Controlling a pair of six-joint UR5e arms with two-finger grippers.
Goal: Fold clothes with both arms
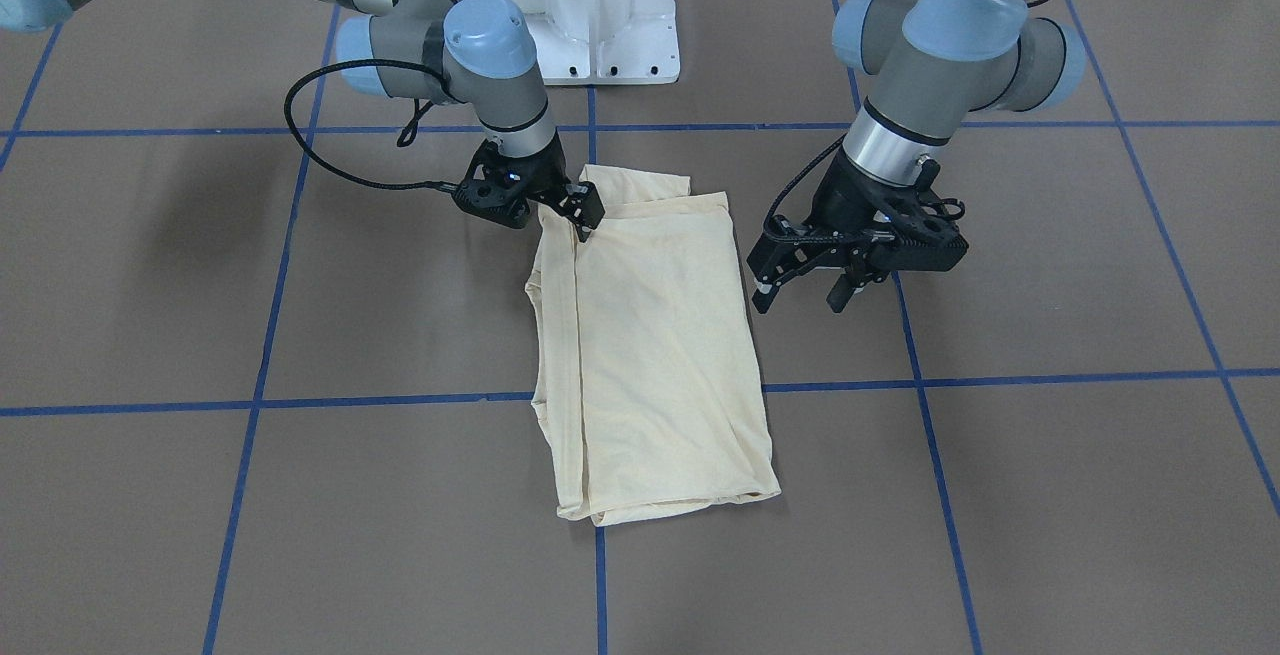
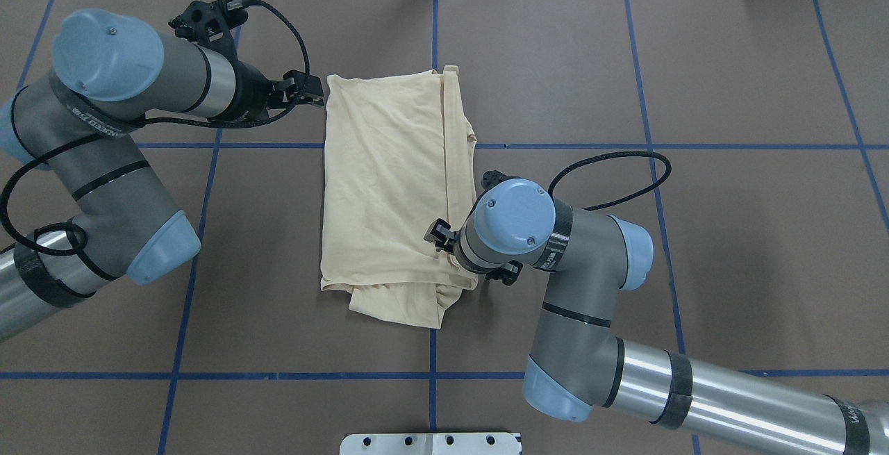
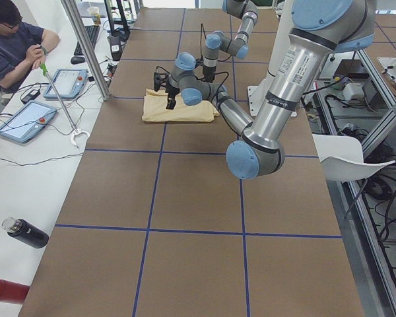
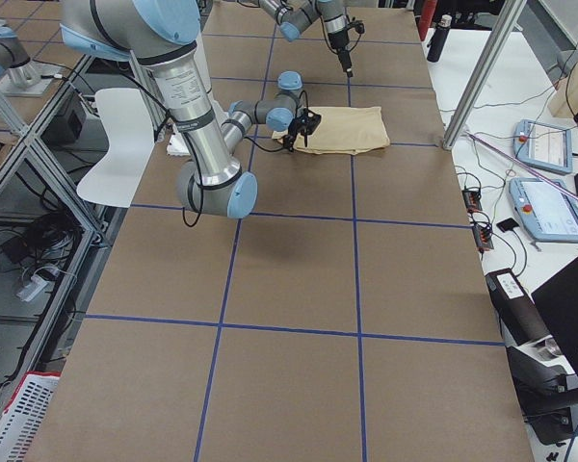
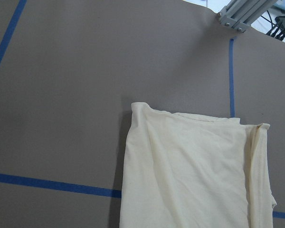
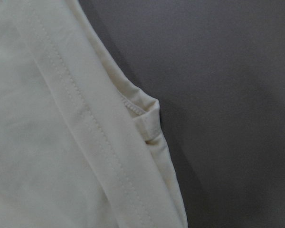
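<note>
As left pincer (image 1: 800,300) hangs open & empty beside T-shirt (image 1: 650,335), lower it onto corner w/o bunching; right pincer (image 1: 582,215) isn't gripping hem

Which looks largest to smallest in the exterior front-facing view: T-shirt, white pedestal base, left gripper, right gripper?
1. T-shirt
2. white pedestal base and left gripper: too alike to rank
3. right gripper

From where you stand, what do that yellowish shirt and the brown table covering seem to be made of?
The shirt looks like soft matte knit, probably cotton jersey: it wrinkles gently and shows double-stitched hems. The table covering looks like matte brown paper or card, flat and glare-free, though I cannot be sure.
</note>
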